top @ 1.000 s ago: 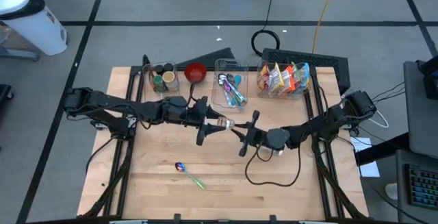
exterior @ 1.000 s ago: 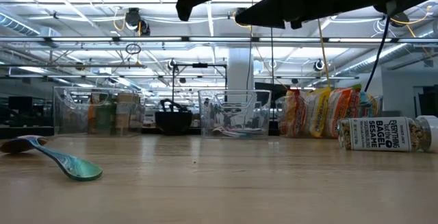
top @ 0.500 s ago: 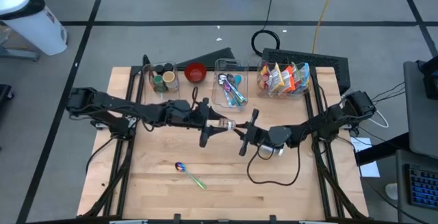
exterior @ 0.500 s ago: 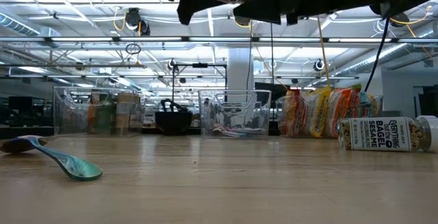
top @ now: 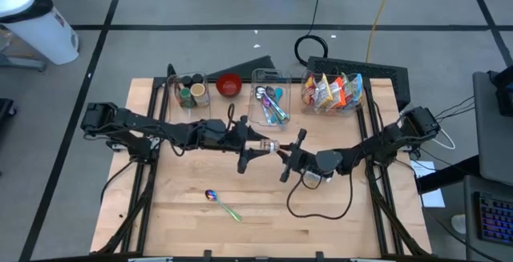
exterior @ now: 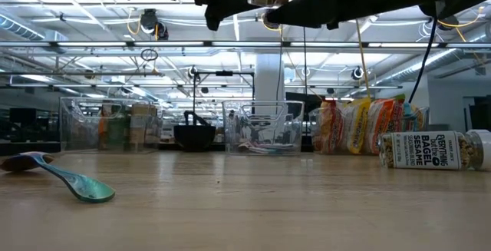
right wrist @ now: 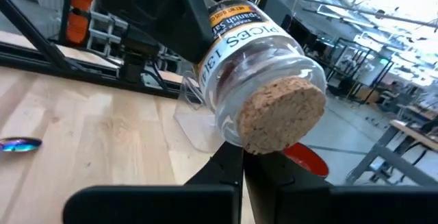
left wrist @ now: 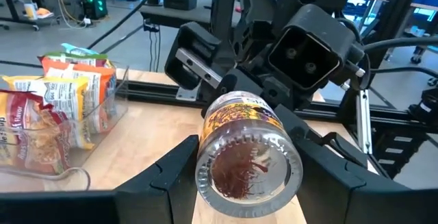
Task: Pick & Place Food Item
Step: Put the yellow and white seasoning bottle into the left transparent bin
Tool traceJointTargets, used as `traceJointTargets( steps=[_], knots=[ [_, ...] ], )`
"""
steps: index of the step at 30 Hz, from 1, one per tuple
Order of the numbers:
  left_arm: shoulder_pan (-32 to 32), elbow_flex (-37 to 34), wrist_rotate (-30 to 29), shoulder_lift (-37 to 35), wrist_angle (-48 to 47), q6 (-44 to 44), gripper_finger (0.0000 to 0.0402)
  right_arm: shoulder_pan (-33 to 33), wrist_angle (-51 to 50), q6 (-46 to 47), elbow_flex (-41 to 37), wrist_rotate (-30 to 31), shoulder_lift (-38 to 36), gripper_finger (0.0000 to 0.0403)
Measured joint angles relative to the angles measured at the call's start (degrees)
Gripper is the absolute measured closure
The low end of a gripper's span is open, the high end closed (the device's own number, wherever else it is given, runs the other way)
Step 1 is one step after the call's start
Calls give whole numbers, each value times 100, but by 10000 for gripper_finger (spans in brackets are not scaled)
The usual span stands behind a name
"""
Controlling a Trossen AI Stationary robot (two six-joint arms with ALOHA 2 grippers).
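The little spice jar (left wrist: 248,157) hangs high over the table, clamped sideways in the left claw (top: 255,144). Its cork top points at the right claw (top: 284,160), just beside it — that claw's fingers are pressed together, holding nothing. This looks like a hand-over; next the right claw must open and grab the cork end. Only the right wrist view shows the cork — the high view shows both arms meeting.

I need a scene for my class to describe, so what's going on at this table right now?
The left gripper holds a small glass spice jar with a cork stopper in the air above the middle of the wooden table. The right gripper, fingers shut, sits just off the jar's cork end. A spoon and a seasoning bottle lie on the table.
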Motion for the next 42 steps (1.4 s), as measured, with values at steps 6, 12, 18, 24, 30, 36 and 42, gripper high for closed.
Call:
traceJointTargets(
  steps=[6,12,18,24,30,36,42],
  knots=[
    [-4,-2,47,2,93,-1,205,153,-70,-541,14,74,0,398],
    [2,-7,-9,-11,142,67,205,290,-110,-843,28,511,-7,368],
    [10,-11,-106,-11,84,97,205,498,-123,-1334,31,1185,-8,298],
    [30,-42,-131,16,-106,25,205,684,80,-1686,59,1346,-35,229],
    [79,-24,-94,-8,-168,-125,205,675,138,-1868,50,1359,-33,192],
    [79,-26,-67,-9,-55,-95,205,676,-182,-1773,42,1344,-28,183],
    [79,-26,64,-9,-54,-232,205,668,-188,-1871,37,1063,-22,189]
  ],
)
